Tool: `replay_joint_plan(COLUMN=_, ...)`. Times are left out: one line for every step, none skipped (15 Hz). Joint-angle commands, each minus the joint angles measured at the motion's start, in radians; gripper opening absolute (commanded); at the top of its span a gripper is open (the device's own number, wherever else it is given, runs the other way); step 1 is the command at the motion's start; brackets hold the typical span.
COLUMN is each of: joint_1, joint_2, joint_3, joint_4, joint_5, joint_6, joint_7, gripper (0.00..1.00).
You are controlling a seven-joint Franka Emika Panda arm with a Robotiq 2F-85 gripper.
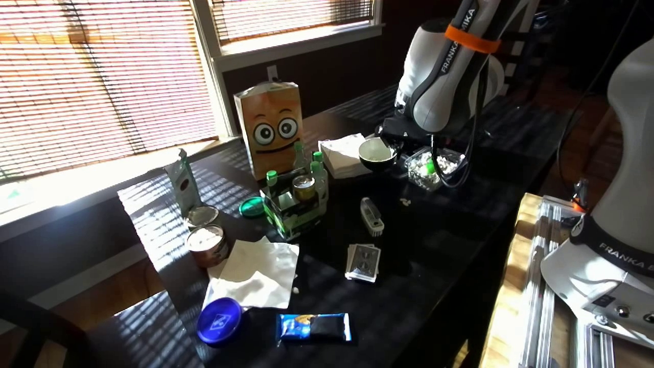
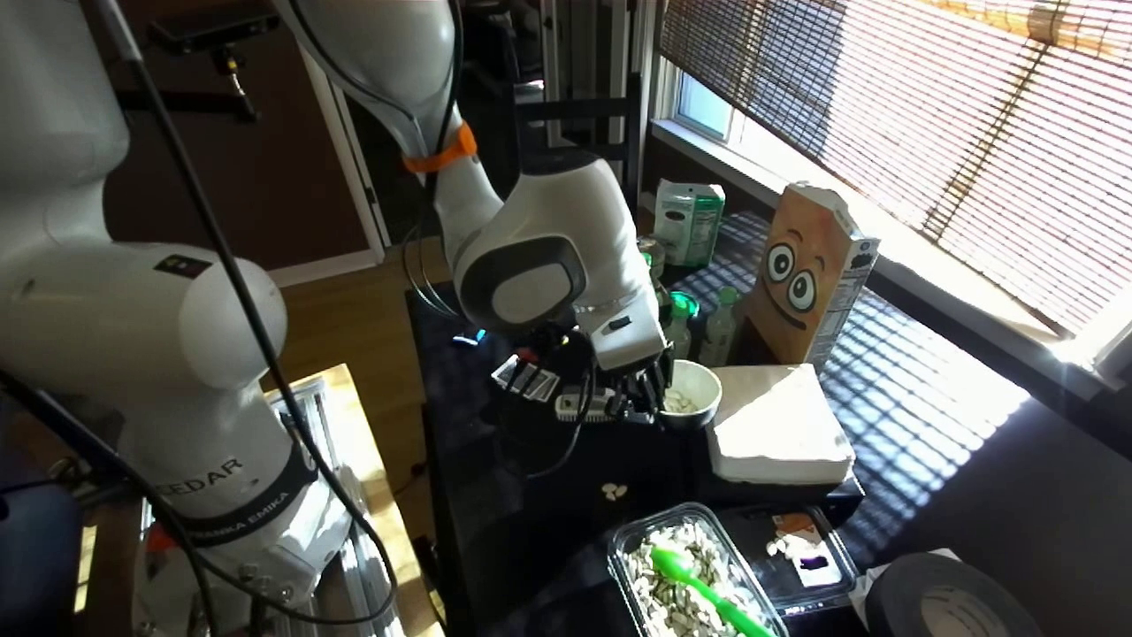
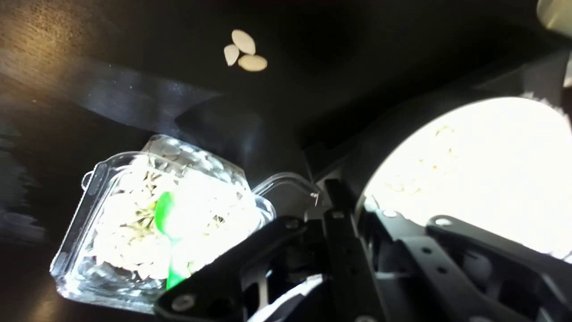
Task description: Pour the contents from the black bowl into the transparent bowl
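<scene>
The black bowl (image 1: pixel 378 162) has a dark outside and a cream-white inside. It also shows in an exterior view (image 2: pixel 694 416) with pale seeds inside, and fills the right of the wrist view (image 3: pixel 482 170), washed out by glare. My gripper (image 3: pixel 357 210) is shut on its rim, one finger inside and one outside. The bowl looks roughly upright; I cannot tell whether its base touches anything. The transparent bowl (image 2: pixel 616 566), a clear squarish container, holds pale seeds and a green spoon (image 2: pixel 699 588). It lies left of my gripper in the wrist view (image 3: pixel 73 232), apart from the black bowl.
A white napkin stack (image 2: pixel 778 425) is beside the black bowl. A shallow clear tray (image 2: pixel 845 553) lies beside the transparent bowl, near a grey round roll (image 2: pixel 955 602). Several loose seeds (image 3: pixel 248 56) lie on the table. A bottle carrier (image 1: pixel 296 217) and orange carton (image 1: pixel 271 128) stand nearby.
</scene>
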State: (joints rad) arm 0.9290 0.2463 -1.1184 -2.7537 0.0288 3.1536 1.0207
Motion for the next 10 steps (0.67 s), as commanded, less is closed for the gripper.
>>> replay_joint_plan(joint_1=0.253, joint_2=0.132, joint_3=-0.238, joint_4=-0.001, joint_5=0.076, joint_6=-0.003, joint_7=0.116, gripper=0.02)
replay_joint_plan(joint_1=0.320, joint_2=0.162, joint_3=-0.307, joint_4=-0.001, joint_5=0.098, joint_6=-0.029, joint_7=0.134, gripper=0.02)
replay_joint_plan(joint_1=0.385, joint_2=0.196, joint_3=-0.370, joint_4=-0.002, joint_5=0.124, joint_6=-0.061, joint_7=0.151, gripper=0.02)
replay_joint_plan(joint_1=0.448, joint_2=0.234, joint_3=-0.429, joint_4=-0.002, joint_5=0.150, joint_6=-0.103, joint_7=0.163, gripper=0.02)
replay_joint_plan(joint_1=0.508, joint_2=0.271, joint_3=-0.483, joint_4=-0.002, joint_5=0.176, joint_6=-0.156, joint_7=0.174, gripper=0.02)
replay_joint_plan(joint_1=0.560, joint_2=0.310, joint_3=-0.529, joint_4=-0.002, joint_5=0.201, joint_6=-0.214, joint_7=0.186, gripper=0.02)
replay_joint_plan(joint_1=0.603, joint_2=0.349, joint_3=-0.563, joint_4=-0.002, joint_5=0.225, joint_6=-0.269, joint_7=0.200, gripper=0.02)
replay_joint_plan(joint_1=0.650, joint_2=0.394, joint_3=-0.597, joint_4=-0.002, joint_5=0.245, joint_6=-0.336, joint_7=0.216, gripper=0.02)
replay_joint_plan(joint_1=0.703, joint_2=0.383, joint_3=-0.618, joint_4=-0.001, joint_5=0.232, joint_6=-0.354, joint_7=0.180, gripper=0.02)
replay_joint_plan(joint_1=0.595, joint_2=0.317, joint_3=-0.554, joint_4=0.004, joint_5=0.253, joint_6=-0.296, joint_7=0.127, gripper=0.08)
